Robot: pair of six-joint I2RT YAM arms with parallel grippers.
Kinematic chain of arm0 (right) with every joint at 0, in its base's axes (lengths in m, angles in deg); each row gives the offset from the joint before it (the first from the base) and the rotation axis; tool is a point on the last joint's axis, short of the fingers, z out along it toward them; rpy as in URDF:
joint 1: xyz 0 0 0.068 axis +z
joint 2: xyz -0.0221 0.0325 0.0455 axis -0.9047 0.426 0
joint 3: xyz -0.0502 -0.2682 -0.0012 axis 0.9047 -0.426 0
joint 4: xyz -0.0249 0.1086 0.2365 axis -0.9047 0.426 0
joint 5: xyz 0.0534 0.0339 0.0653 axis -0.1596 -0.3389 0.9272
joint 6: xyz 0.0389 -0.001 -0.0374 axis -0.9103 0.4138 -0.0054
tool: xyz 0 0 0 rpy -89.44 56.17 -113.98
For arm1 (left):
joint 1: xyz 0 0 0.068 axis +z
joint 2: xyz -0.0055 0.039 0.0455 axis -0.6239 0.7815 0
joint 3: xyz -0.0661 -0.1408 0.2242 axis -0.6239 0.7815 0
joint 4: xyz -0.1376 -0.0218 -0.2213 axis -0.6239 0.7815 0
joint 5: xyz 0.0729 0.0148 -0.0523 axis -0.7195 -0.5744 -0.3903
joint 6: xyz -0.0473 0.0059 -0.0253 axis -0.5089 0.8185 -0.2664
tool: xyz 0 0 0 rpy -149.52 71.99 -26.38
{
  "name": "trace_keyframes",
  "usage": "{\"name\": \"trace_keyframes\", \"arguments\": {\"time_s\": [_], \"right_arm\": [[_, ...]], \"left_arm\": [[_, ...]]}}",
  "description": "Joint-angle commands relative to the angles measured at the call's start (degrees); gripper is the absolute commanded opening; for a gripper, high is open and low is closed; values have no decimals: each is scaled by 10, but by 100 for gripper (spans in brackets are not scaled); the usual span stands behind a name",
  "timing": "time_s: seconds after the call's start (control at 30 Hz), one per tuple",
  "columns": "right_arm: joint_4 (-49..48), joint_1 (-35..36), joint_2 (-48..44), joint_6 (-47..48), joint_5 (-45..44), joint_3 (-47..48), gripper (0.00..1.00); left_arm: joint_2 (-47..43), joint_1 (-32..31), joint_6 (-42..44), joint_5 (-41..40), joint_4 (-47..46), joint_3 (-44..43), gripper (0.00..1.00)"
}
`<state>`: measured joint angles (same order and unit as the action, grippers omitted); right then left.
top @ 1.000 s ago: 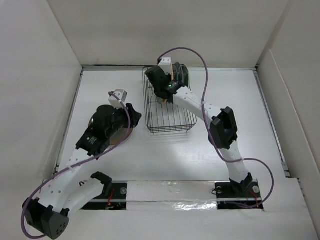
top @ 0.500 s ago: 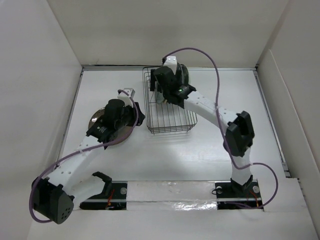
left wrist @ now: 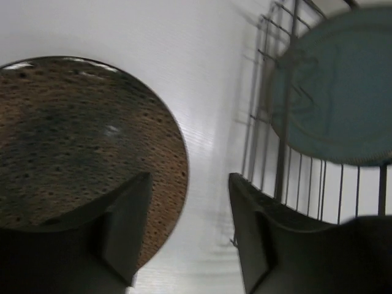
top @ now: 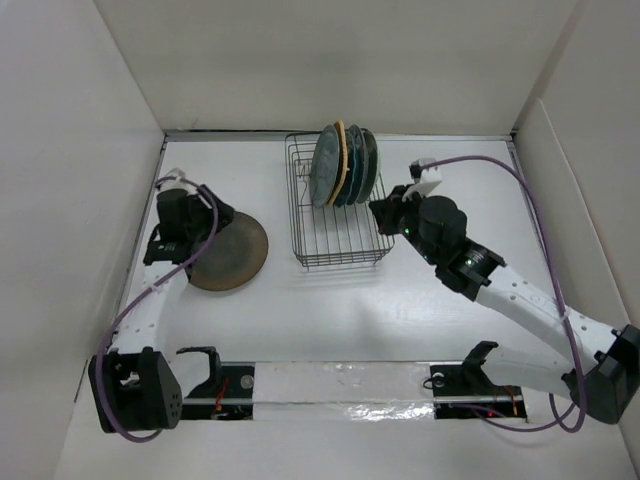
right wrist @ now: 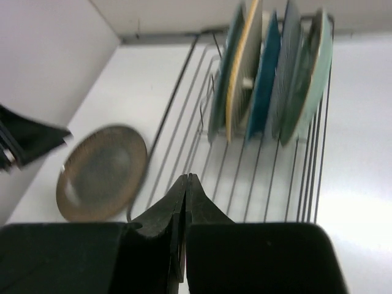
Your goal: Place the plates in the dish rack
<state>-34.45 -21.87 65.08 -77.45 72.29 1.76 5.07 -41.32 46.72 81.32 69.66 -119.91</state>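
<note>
Left gripper [left wrist: 188, 179], jaws apart, partly hides the brown plate [left wrist: 73, 135]. Right gripper [right wrist: 185, 182] has its jaws together. The racked plates [right wrist: 267, 73] overlap and are blurred.

Plain white walls [top: 340, 60] enclose a white table [top: 330, 310].
</note>
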Motion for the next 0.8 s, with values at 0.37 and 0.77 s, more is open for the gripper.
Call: {"name": "trace_keyframes", "arguments": {"time_s": [0.37,0.77], "right_arm": [[-10,2,-141,-9,65,-139,51],[-27,-30,-181,-23,120,-159,50]], "left_arm": [[-89,199,-207,-89,256,117,79],[-10,199,-292,-51,140,216,71]]}}
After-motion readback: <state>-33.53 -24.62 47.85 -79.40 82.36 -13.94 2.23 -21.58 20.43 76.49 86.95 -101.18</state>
